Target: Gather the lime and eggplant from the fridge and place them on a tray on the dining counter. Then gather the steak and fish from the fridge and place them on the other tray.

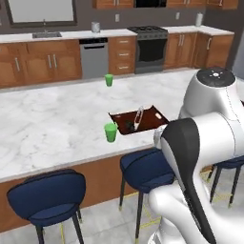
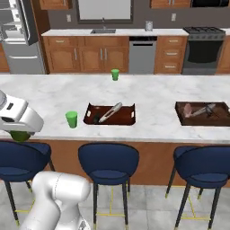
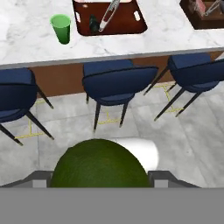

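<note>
The long white grey-veined marble dining counter (image 2: pixel 148 96) runs left to right. A dark red-brown rectangular tray (image 2: pixel 109 114), long side along it, holds the small dark eggplant (image 2: pixel 95 119). The two-finger gripper (image 3: pixel 99 177) clasps the round green lime (image 3: pixel 99 168) over the floor beside the stools.

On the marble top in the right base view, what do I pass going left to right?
Near green cup → tray with tongs and the eggplant → other tray.
</note>
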